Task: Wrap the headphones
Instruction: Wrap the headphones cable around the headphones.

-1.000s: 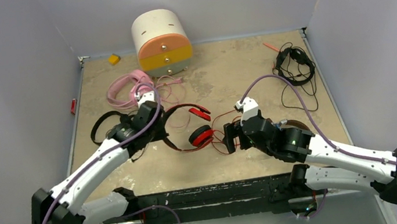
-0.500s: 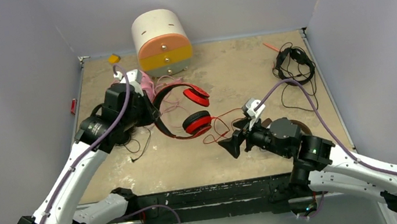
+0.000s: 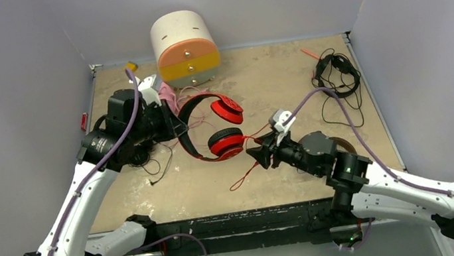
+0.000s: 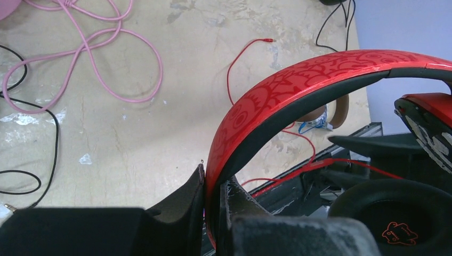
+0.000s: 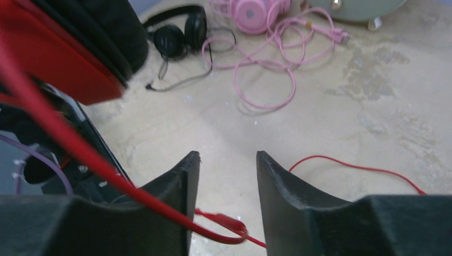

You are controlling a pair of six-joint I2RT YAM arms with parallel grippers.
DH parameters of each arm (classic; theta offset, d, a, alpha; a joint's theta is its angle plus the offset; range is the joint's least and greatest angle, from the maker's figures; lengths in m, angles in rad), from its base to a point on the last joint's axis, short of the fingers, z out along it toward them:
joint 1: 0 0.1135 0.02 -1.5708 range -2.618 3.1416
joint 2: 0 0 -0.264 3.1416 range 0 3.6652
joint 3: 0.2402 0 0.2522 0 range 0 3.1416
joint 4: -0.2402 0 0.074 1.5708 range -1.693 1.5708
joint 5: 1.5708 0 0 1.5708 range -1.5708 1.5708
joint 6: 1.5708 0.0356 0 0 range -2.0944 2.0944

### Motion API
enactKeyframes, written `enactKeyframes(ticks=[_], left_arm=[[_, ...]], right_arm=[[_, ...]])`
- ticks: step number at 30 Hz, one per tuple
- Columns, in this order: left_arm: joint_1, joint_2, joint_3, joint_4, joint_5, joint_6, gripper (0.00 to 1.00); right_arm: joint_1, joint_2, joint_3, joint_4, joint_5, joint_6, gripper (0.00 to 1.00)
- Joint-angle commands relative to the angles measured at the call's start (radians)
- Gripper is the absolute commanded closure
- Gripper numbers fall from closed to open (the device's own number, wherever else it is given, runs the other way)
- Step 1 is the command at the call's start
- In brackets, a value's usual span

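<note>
The left jaws are clamped on the headband (image 4: 277,90) of the red headphones (image 3: 226,143), one finger on each side of the band near its middle. This holds the set tilted and, it seems, lifted off the tabletop (image 3: 284,80) at left of centre, with its ear cups turned toward the right arm (image 3: 351,171). The right jaws stand apart just to the right of the lower ear cup. The red cable (image 5: 234,233) crosses one finger and loops down into the gap between them, not pinched as far as the wrist view shows. From there the cable trails down to the near tabletop and away to the right, its plug end lying loose. The step in hand looks like taking up this cable to wind it round the band. To do it well, the right jaws should close on the cable close to the cup, where slack is short. They should then carry it round the band in even turns under light tension, while the left clamp holds firm so the band does not twist. Just beyond on the far left lie the pink headphones (image 5: 256,10) with their looping lead and a black pair (image 5: 181,32). The winding path should stay clear of those cords, or they may be snagged.
</note>
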Motion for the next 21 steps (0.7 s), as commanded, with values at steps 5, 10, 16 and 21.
enactKeyframes(ticks=[5, 10, 16, 21], left_arm=[[0.014, -0.042, -0.023, 0.041, -0.038, 0.016, 1.00], [0.014, -0.040, -0.097, 0.031, -0.097, 0.090, 1.00], [0.010, -0.027, -0.206, 0.079, -0.104, 0.105, 1.00], [-0.027, 0.032, -0.224, 0.089, -0.188, 0.106, 1.00]], right_arm=[[0.000, -0.096, 0.055, 0.061, 0.098, -0.006, 0.82], [0.000, -0.010, 0.190, -0.030, 0.148, -0.054, 0.86], [0.000, 0.122, 0.319, -0.101, 0.174, -0.136, 0.88], [0.000, 0.194, 0.364, -0.078, 0.146, -0.214, 0.86]])
